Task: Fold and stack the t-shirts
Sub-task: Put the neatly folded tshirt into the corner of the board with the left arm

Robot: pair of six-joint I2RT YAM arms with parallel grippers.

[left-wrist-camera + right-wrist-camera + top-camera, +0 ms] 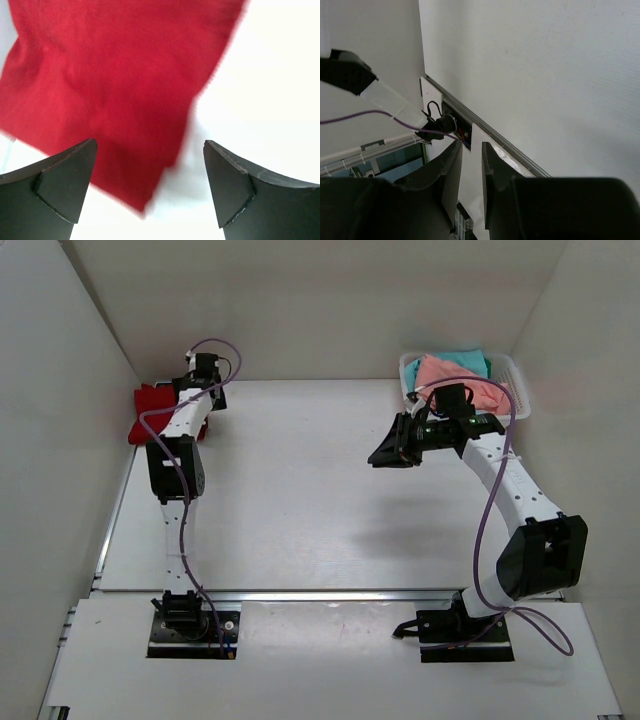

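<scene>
The dark red t-shirt (150, 412) lies bunched at the table's far left edge. In the left wrist view it (110, 75) fills the upper left, and one corner reaches down between my jaws. My left gripper (190, 392) (150, 195) hovers over it, open and empty. The salmon pink t-shirt (450, 375) and the teal t-shirt (470, 360) lie heaped in the white basket (518, 390) at the back right. My right gripper (383, 456) (471, 150) hangs in the air left of the basket. It points left, its jaws nearly together with nothing between them.
White walls close in the table on the left, back and right. A metal rail (330, 593) (510, 145) runs along the near edge, in front of the arm bases. Purple cables (480, 530) loop along both arms.
</scene>
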